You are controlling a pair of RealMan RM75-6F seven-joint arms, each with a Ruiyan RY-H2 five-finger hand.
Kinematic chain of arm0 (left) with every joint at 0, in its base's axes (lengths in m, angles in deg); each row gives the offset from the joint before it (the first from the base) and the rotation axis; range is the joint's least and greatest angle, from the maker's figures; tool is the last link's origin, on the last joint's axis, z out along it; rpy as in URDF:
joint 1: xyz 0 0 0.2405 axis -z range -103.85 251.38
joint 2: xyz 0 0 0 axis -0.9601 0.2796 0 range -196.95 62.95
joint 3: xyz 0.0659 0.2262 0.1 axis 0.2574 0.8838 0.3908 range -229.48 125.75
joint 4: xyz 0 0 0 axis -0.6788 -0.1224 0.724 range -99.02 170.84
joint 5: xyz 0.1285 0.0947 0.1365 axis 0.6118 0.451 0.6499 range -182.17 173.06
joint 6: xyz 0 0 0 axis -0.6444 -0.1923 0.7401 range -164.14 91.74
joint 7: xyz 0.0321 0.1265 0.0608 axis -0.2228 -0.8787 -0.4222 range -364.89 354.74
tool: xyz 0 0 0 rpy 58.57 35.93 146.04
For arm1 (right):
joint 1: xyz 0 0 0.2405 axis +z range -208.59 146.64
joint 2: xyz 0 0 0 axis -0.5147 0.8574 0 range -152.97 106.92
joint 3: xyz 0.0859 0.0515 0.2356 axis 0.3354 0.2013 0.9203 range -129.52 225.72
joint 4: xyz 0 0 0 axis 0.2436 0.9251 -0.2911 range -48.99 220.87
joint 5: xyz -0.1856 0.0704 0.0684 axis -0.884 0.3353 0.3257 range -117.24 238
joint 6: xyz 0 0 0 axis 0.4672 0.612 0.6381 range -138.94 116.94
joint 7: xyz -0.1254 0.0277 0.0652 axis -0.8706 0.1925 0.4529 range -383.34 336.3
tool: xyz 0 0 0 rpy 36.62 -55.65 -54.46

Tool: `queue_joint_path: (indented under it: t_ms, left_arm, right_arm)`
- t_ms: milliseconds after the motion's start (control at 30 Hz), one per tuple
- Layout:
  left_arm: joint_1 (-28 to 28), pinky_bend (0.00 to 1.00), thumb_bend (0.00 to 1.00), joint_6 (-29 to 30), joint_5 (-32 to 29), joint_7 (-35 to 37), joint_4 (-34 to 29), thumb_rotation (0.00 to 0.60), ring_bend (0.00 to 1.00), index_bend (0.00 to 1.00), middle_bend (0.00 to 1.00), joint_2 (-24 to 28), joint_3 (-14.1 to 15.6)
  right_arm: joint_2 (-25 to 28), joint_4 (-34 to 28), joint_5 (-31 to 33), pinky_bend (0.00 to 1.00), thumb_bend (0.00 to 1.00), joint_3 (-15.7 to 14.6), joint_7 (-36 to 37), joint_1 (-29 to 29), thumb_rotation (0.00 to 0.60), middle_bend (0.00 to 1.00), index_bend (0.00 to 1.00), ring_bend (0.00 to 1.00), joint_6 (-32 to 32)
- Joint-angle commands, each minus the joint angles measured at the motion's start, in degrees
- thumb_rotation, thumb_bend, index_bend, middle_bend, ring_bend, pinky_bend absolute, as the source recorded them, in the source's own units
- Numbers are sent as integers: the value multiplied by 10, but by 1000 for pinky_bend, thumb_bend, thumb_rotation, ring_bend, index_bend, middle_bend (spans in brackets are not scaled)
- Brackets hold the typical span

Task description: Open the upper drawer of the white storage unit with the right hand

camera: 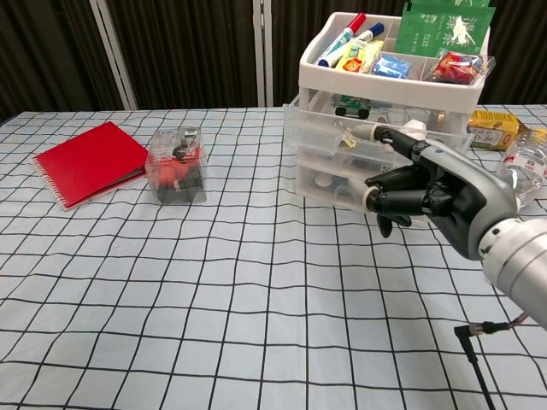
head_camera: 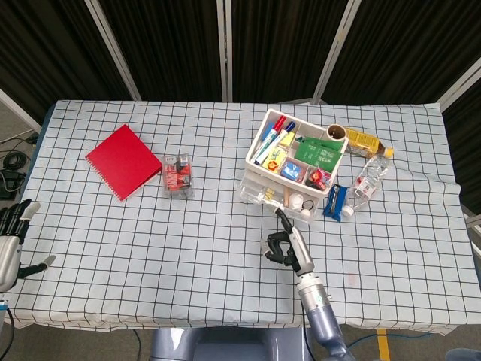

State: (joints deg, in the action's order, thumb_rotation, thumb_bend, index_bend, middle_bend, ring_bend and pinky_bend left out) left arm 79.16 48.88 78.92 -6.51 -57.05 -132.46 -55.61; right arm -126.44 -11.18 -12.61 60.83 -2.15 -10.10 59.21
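1. Fingers of my right hand (camera: 427, 192) curl on nothing, one extended — chest view shows the upper drawer (camera: 359, 128) of the white storage unit (head_camera: 289, 169) pulled out.
2. Head view alone catches my left hand (head_camera: 10, 239) — empty, fingers apart, off the table's (head_camera: 150, 248) left edge.

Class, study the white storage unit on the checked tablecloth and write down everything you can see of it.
The white storage unit is a small stack of clear plastic drawers under a white, divided top tray holding markers and packets. It stands upright on the table's far right part. The upper drawer is pulled partly out, with small items showing inside. The right robot hand is just in front of it, one finger extended towards the drawer; contact cannot be told.
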Motion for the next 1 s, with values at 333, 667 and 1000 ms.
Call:
queue_joint_path:
  t_ms: [333,667,1000]
  left_arm:
    - [1,0,65,-3,6,2,-3,600,0,0,0,3,4]
    - [0,0,68,-1,6,2,-4,600,0,0,0,3,4]
    - [-3,0,69,5,9,-3,-7,600,0,0,0,3,5]
  right_arm:
    - [49,-39,-41,701,366,-21,-133,-13,600,877,133,867,39]
    - [153,-116,4,701,289,-15,-298,2,600,877,165,867,12]
    - [225,-167,21,701,324,-19,-358,4,600,885,171,872,8]
